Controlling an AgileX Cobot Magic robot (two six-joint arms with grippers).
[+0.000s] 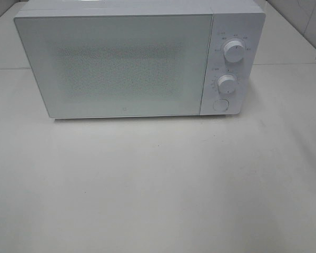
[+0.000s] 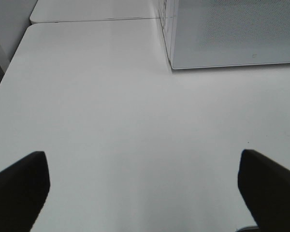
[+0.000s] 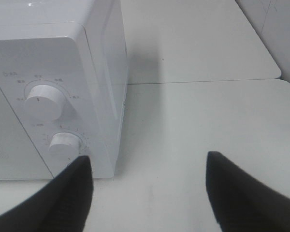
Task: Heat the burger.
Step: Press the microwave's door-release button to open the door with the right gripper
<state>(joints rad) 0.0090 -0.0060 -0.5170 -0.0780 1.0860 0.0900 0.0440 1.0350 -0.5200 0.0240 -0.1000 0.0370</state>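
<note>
Microwave stands on the white table, toward its back. The door is shut, and its frosted, dotted window shows nothing of the inside. The control panel to the right of the door carries an upper knob, a lower knob and a round button.

Burger: seen in no view. Its place, and its position relative to either set of jaws, cannot be told.

Left gripper: jaws spread wide with only bare table between them. It sits well away from the microwave's left front corner.

Right gripper: jaws parted, nothing held. It is well off to the right of the microwave's right front corner. One finger only overlaps the panel's lower edge in the wrist view; neither finger touches the panel.
</note>
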